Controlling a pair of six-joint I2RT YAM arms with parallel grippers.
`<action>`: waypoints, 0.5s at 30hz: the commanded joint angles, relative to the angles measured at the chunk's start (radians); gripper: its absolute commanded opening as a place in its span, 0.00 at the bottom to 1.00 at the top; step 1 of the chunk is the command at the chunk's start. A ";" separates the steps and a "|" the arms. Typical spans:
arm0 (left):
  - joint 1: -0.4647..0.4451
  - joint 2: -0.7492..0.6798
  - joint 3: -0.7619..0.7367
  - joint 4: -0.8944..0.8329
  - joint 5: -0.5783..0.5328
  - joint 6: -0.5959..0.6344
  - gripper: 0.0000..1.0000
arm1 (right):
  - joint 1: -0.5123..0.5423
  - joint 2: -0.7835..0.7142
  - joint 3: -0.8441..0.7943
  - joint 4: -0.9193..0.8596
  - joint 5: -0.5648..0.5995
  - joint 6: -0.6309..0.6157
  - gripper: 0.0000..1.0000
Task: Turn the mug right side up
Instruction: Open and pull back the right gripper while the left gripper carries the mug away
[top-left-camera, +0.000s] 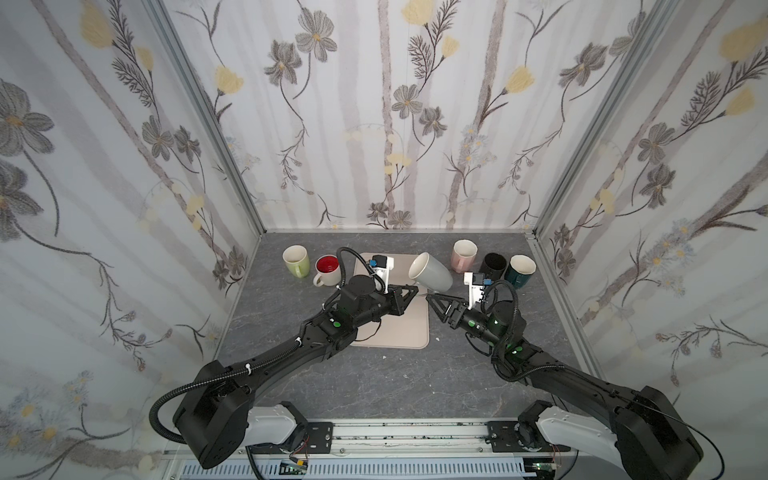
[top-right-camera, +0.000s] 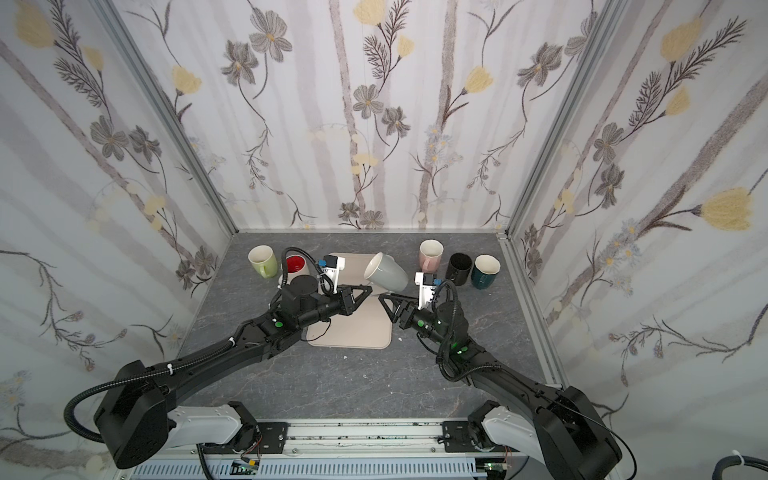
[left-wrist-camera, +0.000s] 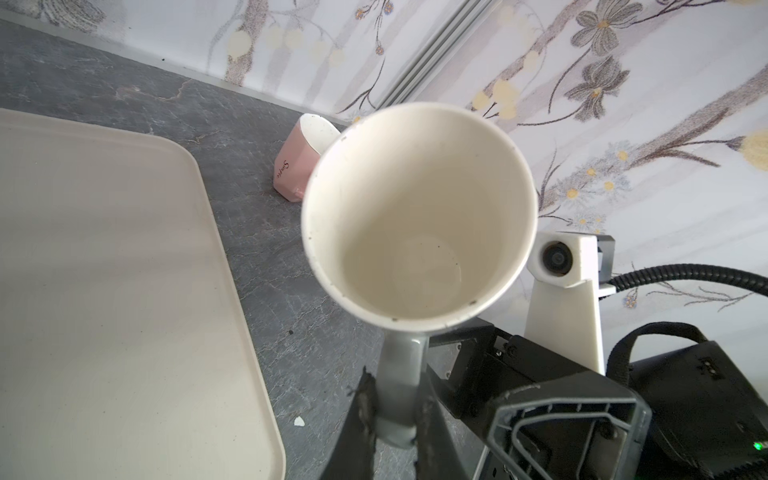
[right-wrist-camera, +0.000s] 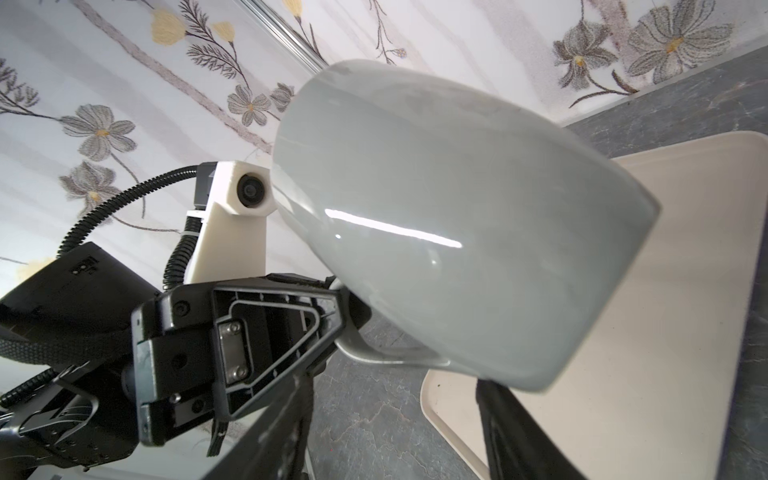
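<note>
The mug (top-left-camera: 430, 272) hangs tilted over the tray's (top-left-camera: 399, 332) right edge. Its handle is pinched between the left gripper's (left-wrist-camera: 395, 399) fingers (left-wrist-camera: 361, 415), and the right gripper's (right-wrist-camera: 390, 399) fingers (right-wrist-camera: 511, 428) stand parted beneath its base. Beyond the left fingers and off to their left sit the corner mug (top-left-camera: 296, 260) and the second mug (top-left-camera: 327, 270). Beyond the right fingers stand the inner mug (top-left-camera: 464, 255), middle mug (top-left-camera: 494, 266) and outer mug (top-left-camera: 519, 271) in a row.

Mugs: six in all. By colour, one green mug (top-left-camera: 296, 260), one white mug with red inside (top-left-camera: 327, 270), one grey mug (top-left-camera: 430, 272), one pink mug (top-left-camera: 464, 256), one black mug (top-left-camera: 494, 267) and one teal mug (top-left-camera: 520, 271). Five stand upright and one, the grey, is tilted.
Beige tray (top-left-camera: 399, 328): one.
Robot arms: two, a left arm (top-left-camera: 291, 353) and a right arm (top-left-camera: 561, 374).
White wrist camera mounts: two (top-left-camera: 382, 266) (top-left-camera: 473, 286).
</note>
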 joint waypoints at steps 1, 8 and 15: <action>0.016 0.021 0.039 0.006 -0.013 0.016 0.00 | -0.001 -0.026 0.045 -0.165 0.095 -0.075 0.64; 0.062 0.066 0.079 -0.038 0.013 0.016 0.00 | -0.003 -0.141 -0.010 -0.297 0.192 -0.123 0.75; 0.106 0.097 0.082 -0.066 0.010 0.018 0.00 | -0.013 -0.219 -0.063 -0.345 0.244 -0.159 0.84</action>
